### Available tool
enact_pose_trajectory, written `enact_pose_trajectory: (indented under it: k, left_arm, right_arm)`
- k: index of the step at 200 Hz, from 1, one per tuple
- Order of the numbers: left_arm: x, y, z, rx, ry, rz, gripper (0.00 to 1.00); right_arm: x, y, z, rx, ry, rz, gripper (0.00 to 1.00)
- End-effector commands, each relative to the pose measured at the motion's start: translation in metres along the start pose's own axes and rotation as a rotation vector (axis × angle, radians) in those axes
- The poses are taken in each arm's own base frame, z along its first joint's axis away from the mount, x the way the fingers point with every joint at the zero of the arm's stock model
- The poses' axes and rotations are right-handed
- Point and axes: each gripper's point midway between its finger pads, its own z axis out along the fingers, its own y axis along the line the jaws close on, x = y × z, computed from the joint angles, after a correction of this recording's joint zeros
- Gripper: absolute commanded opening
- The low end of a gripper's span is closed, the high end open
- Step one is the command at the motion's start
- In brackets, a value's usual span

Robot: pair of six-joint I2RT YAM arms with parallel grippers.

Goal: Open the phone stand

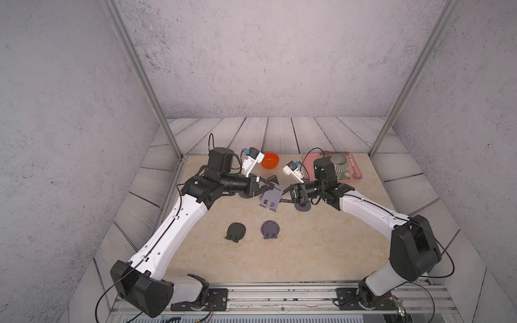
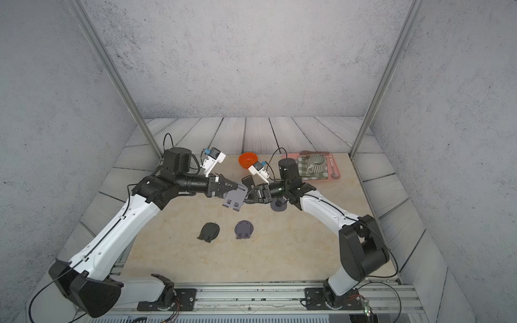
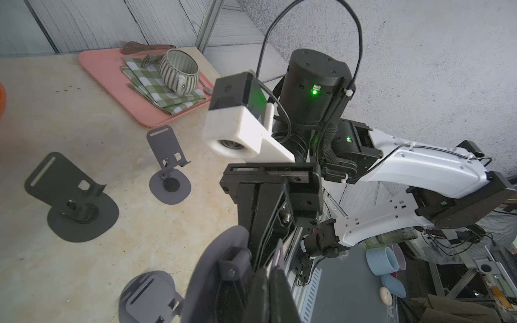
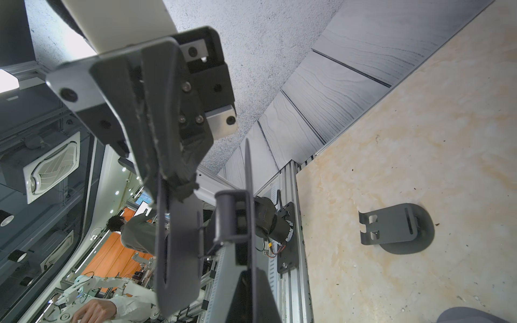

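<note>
A grey phone stand [image 1: 269, 200] hangs in the air over the middle of the table, held from both sides. My left gripper [image 1: 270, 186] is shut on its slotted back plate [image 4: 179, 251]. From the other side, my right gripper [image 1: 283, 198] is shut on its round base, seen edge-on [image 4: 247, 195]. The hinge [image 4: 232, 218] sits between the two plates, which stand a little apart. In the left wrist view my left gripper [image 3: 270, 271] pinches the thin plate beside the rounded base [image 3: 215, 274]. In the right wrist view my right gripper [image 4: 249, 272] clamps the base edge.
Two folded stands lie on the table in front, one black [image 1: 235, 231] and one grey [image 1: 270, 230]. Two opened stands, black [image 3: 67, 193] and grey [image 3: 167, 156], stand behind the grippers. An orange bowl [image 1: 270, 160] and a pink tray [image 1: 353, 179] with a striped mug [image 1: 339, 162] are at the back.
</note>
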Motion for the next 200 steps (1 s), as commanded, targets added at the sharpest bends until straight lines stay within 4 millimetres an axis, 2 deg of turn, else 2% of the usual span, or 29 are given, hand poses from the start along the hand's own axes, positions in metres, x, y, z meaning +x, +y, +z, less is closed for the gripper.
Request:
enact_pose_trajectory:
  k: [1,36,56,76,98,140,156,175,200]
  left_arm:
    - [-0.145,-0.09,-0.106,-0.057,-0.623,0.557,0.0]
    - [-0.164,-0.096,-0.118,-0.094,-0.705,0.611,0.0]
    - [-0.169,-0.1,-0.117,-0.104,-0.684,0.656,0.0]
    - [-0.165,-0.103,-0.109,-0.074,-0.621,0.685,0.0]
    - [-0.148,-0.1,-0.087,-0.035,-0.494,0.68,0.0]
    - [-0.087,-0.077,-0.033,0.016,-0.242,0.596,0.0]
    - [-0.071,-0.069,-0.024,0.019,-0.219,0.554,0.0]
    - [-0.06,-0.057,-0.022,-0.009,-0.234,0.52,0.0]
    - [-0.051,-0.046,-0.013,-0.004,-0.228,0.466,0.0]
  right_arm:
    - [0.09,-0.079,0.002,0.125,0.083,0.595,0.0]
    - [0.105,-0.092,0.003,0.147,0.089,0.659,0.0]
    - [0.11,-0.098,0.002,0.172,0.089,0.683,0.0]
    - [0.108,-0.098,0.001,0.185,0.088,0.674,0.0]
    - [0.102,-0.094,-0.001,0.206,0.097,0.644,0.0]
    - [0.079,-0.087,-0.011,0.268,0.088,0.564,0.0]
    - [0.069,-0.086,-0.018,0.279,0.06,0.546,0.0]
    - [0.058,-0.089,-0.031,0.298,0.014,0.549,0.0]
    - [0.039,-0.093,-0.062,0.338,-0.084,0.547,0.0]
